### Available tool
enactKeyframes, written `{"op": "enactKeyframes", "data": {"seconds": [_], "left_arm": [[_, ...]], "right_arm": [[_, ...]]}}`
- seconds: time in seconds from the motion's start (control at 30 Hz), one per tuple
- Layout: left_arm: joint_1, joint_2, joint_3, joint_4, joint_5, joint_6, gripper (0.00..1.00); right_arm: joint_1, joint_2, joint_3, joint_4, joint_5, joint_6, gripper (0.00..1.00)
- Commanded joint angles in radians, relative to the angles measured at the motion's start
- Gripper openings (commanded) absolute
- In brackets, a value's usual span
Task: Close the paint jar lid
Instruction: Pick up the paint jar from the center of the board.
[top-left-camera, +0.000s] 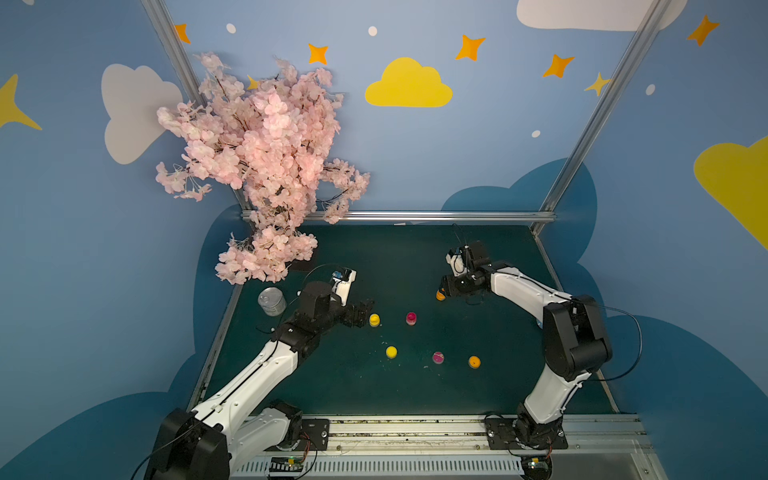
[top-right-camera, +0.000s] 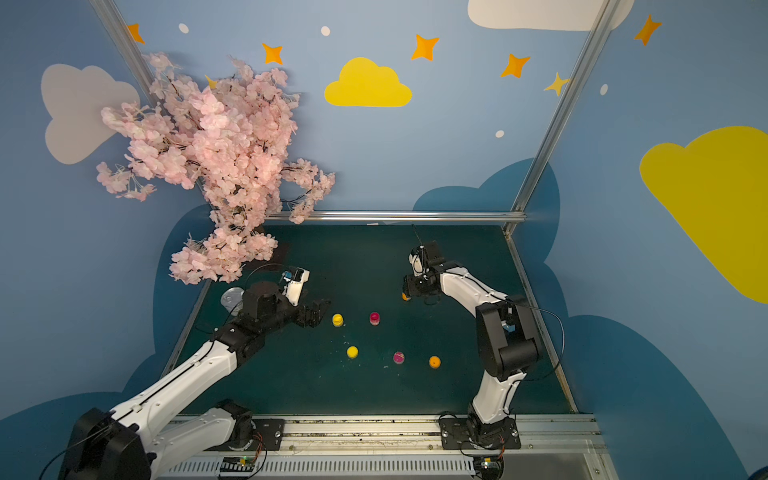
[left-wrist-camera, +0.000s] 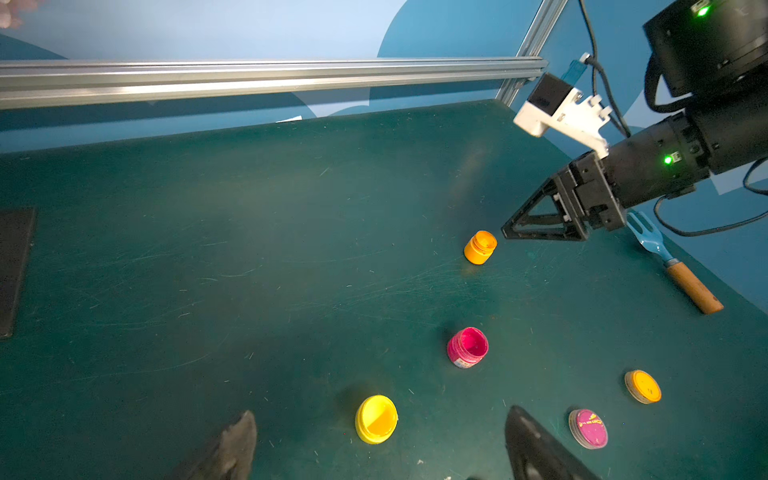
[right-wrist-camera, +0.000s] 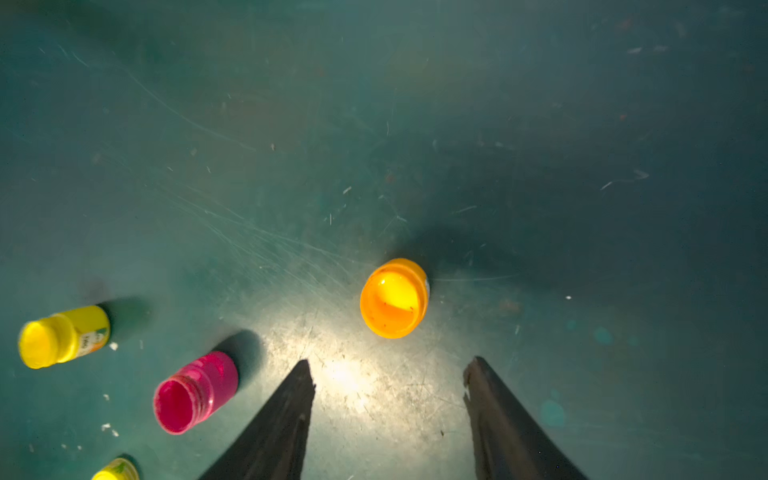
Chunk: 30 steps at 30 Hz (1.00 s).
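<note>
Orange round plastic paint jar (right-wrist-camera: 394, 297), lidless with orange paint inside, stands upright on the green mat (right-wrist-camera: 540, 124). Right gripper (right-wrist-camera: 391, 361), jaws apart and empty, sits just short of it. Magenta round plastic jar (right-wrist-camera: 195, 390) and yellow round plastic jar (right-wrist-camera: 62, 336), both uncapped and holding their own colour, stand well apart from it. Left gripper (top-left-camera: 368, 313) is spread wide and empty.

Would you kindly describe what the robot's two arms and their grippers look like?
The left arm and right arm both have glossy white link shells and black joint housings, with thin black cables looping alongside. Each wrist carries a white camera bracket. The left gripper and right gripper are black, with tapered fingers built as open triangular frames. A green light glows on the right wrist.
</note>
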Motion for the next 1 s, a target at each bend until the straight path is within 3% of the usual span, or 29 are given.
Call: {"op": "enactKeyframes", "data": {"seconds": [0.0, 0.33, 0.97], "left_arm": [[-0.004, 0.004, -0.007, 0.018, 0.009, 0.003, 0.94], [-0.007, 0.033, -0.006, 0.050, 0.038, -0.019, 0.94], [-0.010, 0.029, -0.009, 0.059, 0.040, -0.027, 0.94]], "right_arm": [[0.026, 0.019, 0.031, -0.055, 0.058, -0.012, 0.60], [0.067, 0.094, 0.097, -0.062, 0.185, 0.007, 0.56], [0.075, 0.195, 0.149, -0.057, 0.190, 0.011, 0.48]]}}
